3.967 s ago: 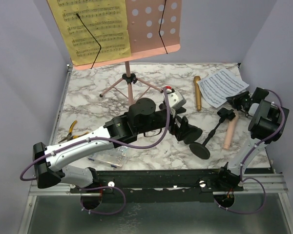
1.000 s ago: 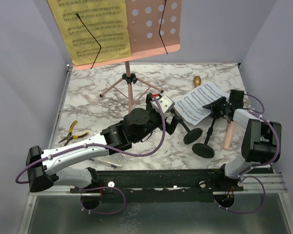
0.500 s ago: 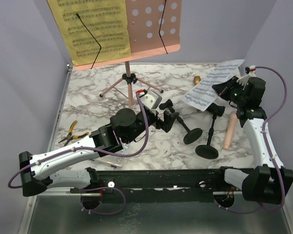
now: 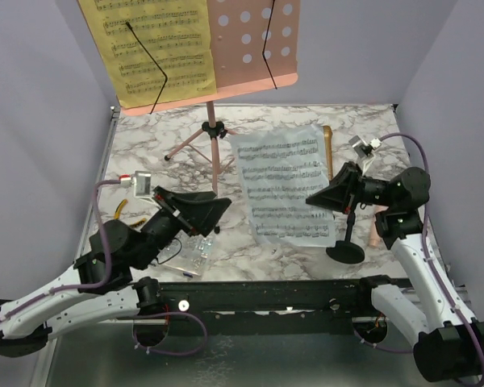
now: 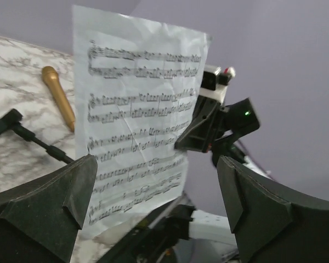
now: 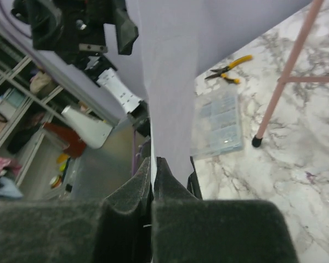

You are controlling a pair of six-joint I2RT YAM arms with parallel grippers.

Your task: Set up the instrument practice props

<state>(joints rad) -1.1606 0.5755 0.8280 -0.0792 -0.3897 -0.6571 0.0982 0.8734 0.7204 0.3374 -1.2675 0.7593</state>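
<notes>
Marble bench (image 4: 145, 145): yellow page (image 4: 153, 48) on pink music rack (image 4: 254, 40); right claw (image 4: 310, 199) pinches white page (image 4: 282, 185) aloft, left claw (image 4: 218, 211) wide; gold microphone (image 4: 327, 153) unmounted.

rack (image 4: 254, 44) top cropped, pink microphone (image 4: 374, 232) — mostly hidden

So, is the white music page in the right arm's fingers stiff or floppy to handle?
Likely thin and floppy: the white page shows creases while the right fingers pinch only one edge. Probably very light, so it could sway or tear.
</notes>
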